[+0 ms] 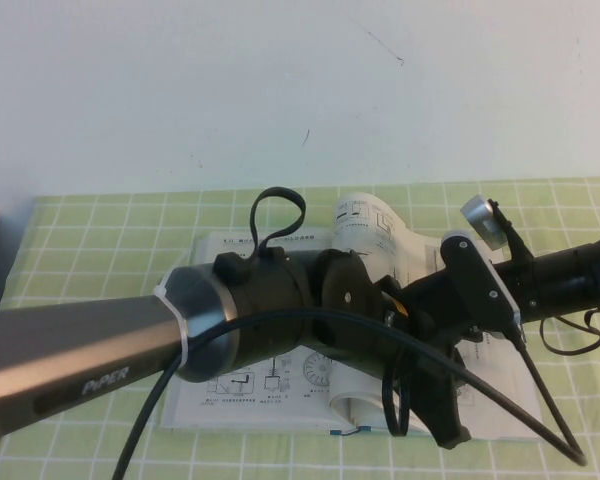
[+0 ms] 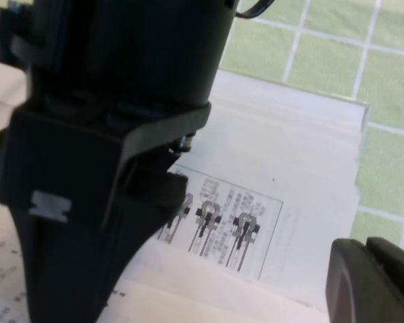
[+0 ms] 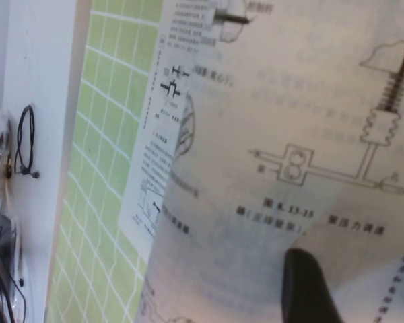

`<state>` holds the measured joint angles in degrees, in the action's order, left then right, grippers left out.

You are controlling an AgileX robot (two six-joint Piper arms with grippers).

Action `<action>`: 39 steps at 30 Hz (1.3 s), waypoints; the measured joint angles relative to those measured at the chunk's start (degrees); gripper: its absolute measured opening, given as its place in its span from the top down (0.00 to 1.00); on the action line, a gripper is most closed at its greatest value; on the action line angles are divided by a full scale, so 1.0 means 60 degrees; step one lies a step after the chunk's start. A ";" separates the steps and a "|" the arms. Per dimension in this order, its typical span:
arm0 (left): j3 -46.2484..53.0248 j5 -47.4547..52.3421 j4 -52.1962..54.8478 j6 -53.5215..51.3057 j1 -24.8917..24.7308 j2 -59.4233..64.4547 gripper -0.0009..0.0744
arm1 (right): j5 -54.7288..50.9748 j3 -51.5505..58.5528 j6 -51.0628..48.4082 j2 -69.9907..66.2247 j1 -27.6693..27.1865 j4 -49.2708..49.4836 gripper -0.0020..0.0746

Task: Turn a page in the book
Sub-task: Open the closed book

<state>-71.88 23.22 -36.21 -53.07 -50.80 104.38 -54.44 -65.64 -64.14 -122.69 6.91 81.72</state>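
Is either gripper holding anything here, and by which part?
The right gripper is at the lifted page of the open book, but a grip on it cannot be confirmed. The left gripper hovers over the book, holding nothing.

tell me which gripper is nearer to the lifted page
Right. The right gripper is at the lifted page, which fills its wrist view. The left gripper is over the book's flat pages beside it.
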 joint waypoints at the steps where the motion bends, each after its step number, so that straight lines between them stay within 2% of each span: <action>1: 0.0000 0.0000 0.0114 0.0064 0.0000 0.0000 0.99 | -0.0020 0.0000 0.0000 0.0000 0.0000 0.0000 0.55; 8: 0.0000 0.0068 0.1200 0.0969 0.0000 0.0039 0.99 | -0.0069 0.0000 -0.0015 0.0000 0.0006 0.0000 0.55; 16: 0.0000 -0.0013 0.1287 0.1064 -0.0042 0.0468 0.99 | -0.0075 0.0000 -0.0110 0.0000 0.0006 0.0000 0.55; 23: 0.0000 -0.0684 0.1753 0.1138 -0.0569 0.0972 0.99 | -0.0091 0.0000 -0.0131 0.0000 0.0006 0.0000 0.55; 33: 0.0000 -0.1514 0.4155 0.3337 -0.0670 0.1634 0.99 | -0.0091 0.0000 -0.0138 0.0000 0.0006 0.0000 0.55; 39: -0.0077 -0.1473 0.4520 0.3795 -0.0706 0.1806 0.99 | -0.0112 0.0000 -0.0138 0.0000 0.0006 0.0000 0.55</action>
<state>-72.34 14.39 -9.10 -30.30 -55.04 115.22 -55.11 -65.64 -64.96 -122.69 6.95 81.72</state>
